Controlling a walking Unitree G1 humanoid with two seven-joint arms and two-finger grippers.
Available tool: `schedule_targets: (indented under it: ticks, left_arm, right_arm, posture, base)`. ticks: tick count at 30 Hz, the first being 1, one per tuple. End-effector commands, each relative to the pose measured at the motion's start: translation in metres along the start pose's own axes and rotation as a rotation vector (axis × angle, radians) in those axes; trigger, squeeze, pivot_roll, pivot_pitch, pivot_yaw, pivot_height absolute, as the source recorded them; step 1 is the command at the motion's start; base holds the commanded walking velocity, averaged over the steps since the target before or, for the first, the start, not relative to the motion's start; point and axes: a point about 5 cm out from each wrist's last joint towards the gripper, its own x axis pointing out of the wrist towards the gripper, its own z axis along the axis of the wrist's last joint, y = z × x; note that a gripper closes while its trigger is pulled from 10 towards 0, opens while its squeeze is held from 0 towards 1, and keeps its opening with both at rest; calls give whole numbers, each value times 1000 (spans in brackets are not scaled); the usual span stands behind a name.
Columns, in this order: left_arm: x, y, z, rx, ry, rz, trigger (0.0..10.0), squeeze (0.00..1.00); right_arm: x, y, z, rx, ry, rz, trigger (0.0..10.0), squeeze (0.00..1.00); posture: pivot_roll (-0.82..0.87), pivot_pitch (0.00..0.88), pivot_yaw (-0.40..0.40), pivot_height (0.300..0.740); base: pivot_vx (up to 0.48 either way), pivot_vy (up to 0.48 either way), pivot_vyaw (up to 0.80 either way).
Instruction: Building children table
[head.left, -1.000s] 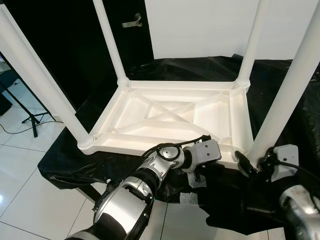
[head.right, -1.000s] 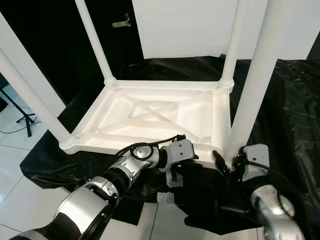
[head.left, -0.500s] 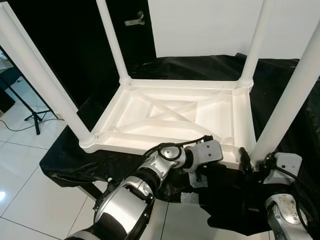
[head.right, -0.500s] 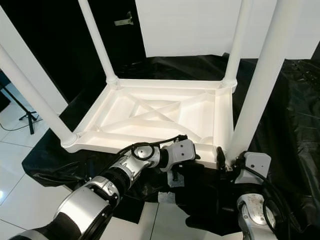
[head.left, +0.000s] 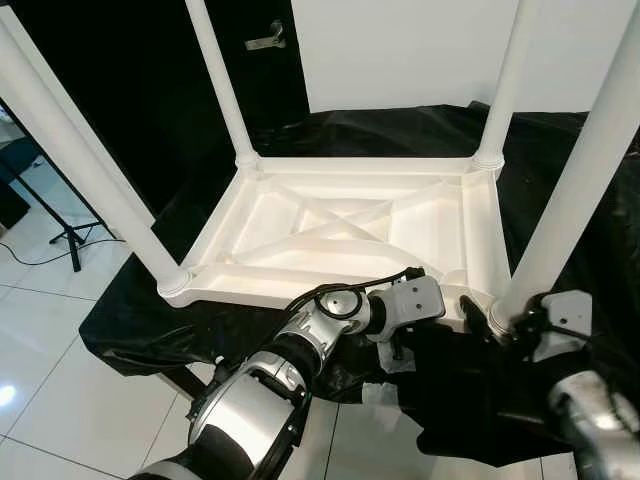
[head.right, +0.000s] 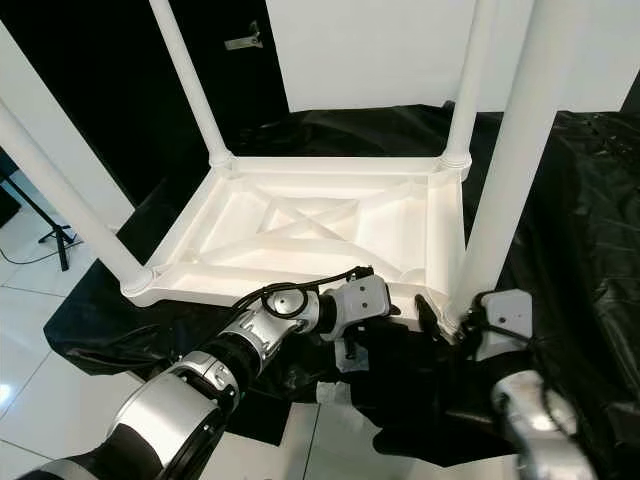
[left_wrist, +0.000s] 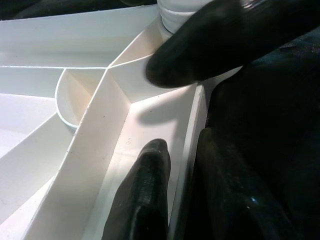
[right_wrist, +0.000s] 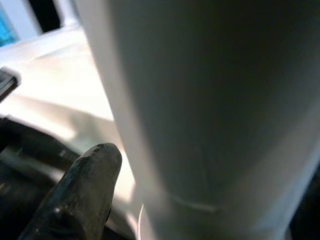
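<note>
Risking a tip or a skewed joint: white plastic children's table (head.left: 350, 225) lies upside down on black plastic sheeting (head.left: 560, 160), four white round legs up, and the near right white leg (head.left: 575, 190) could lean or pop from its corner socket if right gripper (head.left: 478, 322) pushes sideways, or the whole frame could slide on the slick sheet.

Left arm reaches forward across the near edge, wrist bent right; left gripper (left_wrist: 175, 175) straddles the white rim by that corner, one finger (left_wrist: 147, 185) inside the tray, the other outside on the sheeting, seemingly closed on the rim.

Right arm is bent in from the right, gripper at the leg's base; one finger (right_wrist: 82, 185) sits beside the leg. Can't tell if it's clamped or apart.
</note>
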Motion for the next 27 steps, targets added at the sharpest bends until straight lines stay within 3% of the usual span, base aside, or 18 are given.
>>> schedule_targets:
  ticks: [1,2,11,18,21,22,23,25,27]
  left_arm:
    - [4,-11,-19,-61,82,59,10000,0]
    - [4,-11,-19,-61,82,60,10000,0]
    - [2,-11,-22,-62,87,64,10000,0]
    - [3,-11,-21,-59,85,59,10000,0]
    - [3,-11,-20,-57,85,57,10000,0]
    - [3,-11,-20,-57,85,57,10000,0]
    - [3,-11,-20,-58,84,58,10000,0]
    - [3,-11,-21,-59,84,58,10000,0]
    - [3,-12,-21,-59,86,54,10000,0]
  right_arm:
    - [-2,19,-18,66,96,163,4118,0]
    - [-4,18,-19,62,110,195,0,0]
    - [-9,14,-27,64,185,269,0,0]
    - [-11,29,-38,122,223,217,0,0]
    - [-8,23,-44,145,173,-207,0,0]
    - [-8,23,-44,145,173,-207,0,0]
    - [-11,26,-45,143,153,-305,0,0]
    - [-15,34,-45,155,139,-385,0,0]
    - [-13,44,-46,166,144,-370,0,0]
  posture:
    - [-8,0,119,740]
    - [-8,0,119,740]
    - [-5,0,122,740]
    - [-10,0,128,740]
    - [-7,0,122,740]
    - [-7,0,122,740]
    - [-7,0,123,740]
    - [-10,0,123,740]
    - [-13,0,125,740]
  base:
    - [0,0,0]
    - [0,0,0]
    - [0,0,0]
    - [0,0,0]
    - [0,0,0]
    - [0,0,0]
    - [0,0,0]
    - [0,0,0]
    - [0,0,0]
